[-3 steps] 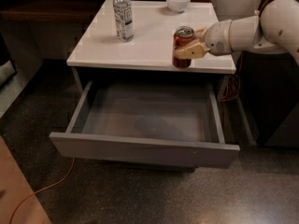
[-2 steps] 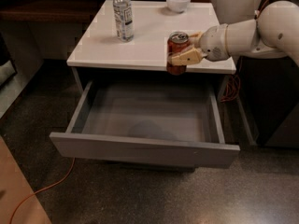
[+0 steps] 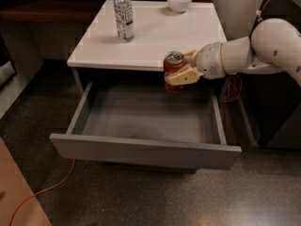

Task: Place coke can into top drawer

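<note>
Two fingers (image 3: 181,76) around can (image 3: 172,66) over drawer (image 3: 141,150)

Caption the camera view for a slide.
Pincer holds the coke can upright over the open top drawer; bottle and bowl stand on the white cabinet top.

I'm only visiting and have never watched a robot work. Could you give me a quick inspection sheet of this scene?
Surface: white cabinet top, flat, over the drawers.
Job's things: coke can upright, held off the top, over the rear right of the top drawer; the drawer is pulled open and its grey inside shows.
Clutter: clear plastic bottle stands on the left of the top, white bowl toward the back.
Grippers: gripper shut on the can, at the top's front edge, right side.
Cables: orange cable on the floor, front left; orange wiring hangs right of the cabinet.
Surroundings: dark speckled floor; white arm reaches in from the right.
</note>
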Controlling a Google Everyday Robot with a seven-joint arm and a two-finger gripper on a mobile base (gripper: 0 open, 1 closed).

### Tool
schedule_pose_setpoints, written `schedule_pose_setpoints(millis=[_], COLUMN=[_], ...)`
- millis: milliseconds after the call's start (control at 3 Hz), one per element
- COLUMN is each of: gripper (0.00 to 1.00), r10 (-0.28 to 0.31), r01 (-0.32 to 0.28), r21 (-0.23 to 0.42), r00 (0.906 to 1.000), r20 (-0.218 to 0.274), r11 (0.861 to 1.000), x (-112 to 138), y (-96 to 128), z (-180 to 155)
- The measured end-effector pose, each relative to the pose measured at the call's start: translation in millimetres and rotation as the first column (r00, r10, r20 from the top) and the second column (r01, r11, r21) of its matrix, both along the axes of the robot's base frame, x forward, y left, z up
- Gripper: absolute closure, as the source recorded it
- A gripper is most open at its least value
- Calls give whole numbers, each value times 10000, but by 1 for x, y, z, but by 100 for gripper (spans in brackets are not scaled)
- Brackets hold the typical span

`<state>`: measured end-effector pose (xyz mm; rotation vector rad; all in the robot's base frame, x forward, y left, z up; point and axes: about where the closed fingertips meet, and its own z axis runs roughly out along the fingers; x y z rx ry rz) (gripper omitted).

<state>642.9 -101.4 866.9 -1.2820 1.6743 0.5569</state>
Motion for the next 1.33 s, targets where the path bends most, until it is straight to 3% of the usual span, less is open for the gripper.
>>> schedule_pose_setpoints(millis=[667, 1333], gripper=[100, 100], r10=[92, 37], r01=[-19, 190], r21=[-1294, -2354], r00=[9984, 9954], r20=[558, 956], r11=[9916, 9717], x=[2, 22], y=[-4, -6], z=[-55, -95])
